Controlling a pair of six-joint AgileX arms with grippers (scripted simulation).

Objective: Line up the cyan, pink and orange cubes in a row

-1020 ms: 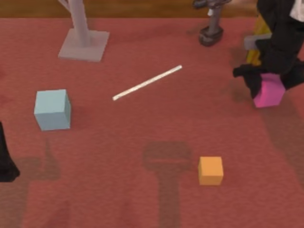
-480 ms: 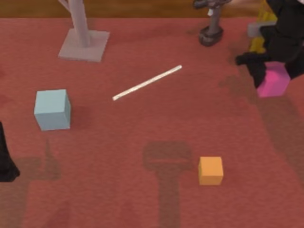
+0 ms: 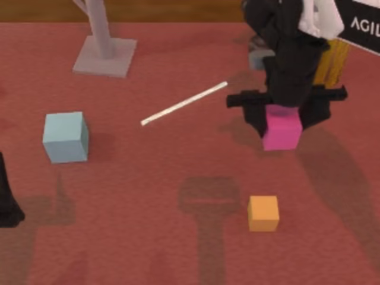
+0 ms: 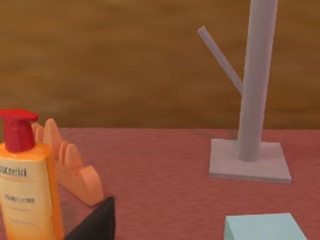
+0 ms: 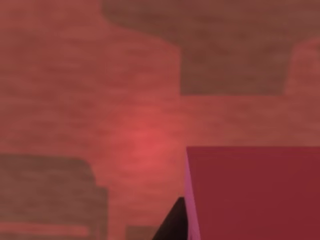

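pink cube (image 3: 281, 132) sits clamped in my right gripper (image 3: 282, 119), above the cloth, right of centre, w/ the orange cube (image 3: 263, 213) below it nearer the front edge. cyan cube (image 3: 65, 137) is well apart at the left. surface is a red cloth (image 3: 178, 237) w/ a wood strip behind; a grey stand (image 3: 105, 54) and white stick (image 3: 184, 103) lie at back. vs 0.5 s ago the pink cube has moved left, toward centre. left arm (image 3: 7, 202) parked at left edge; can't tell its fingers.
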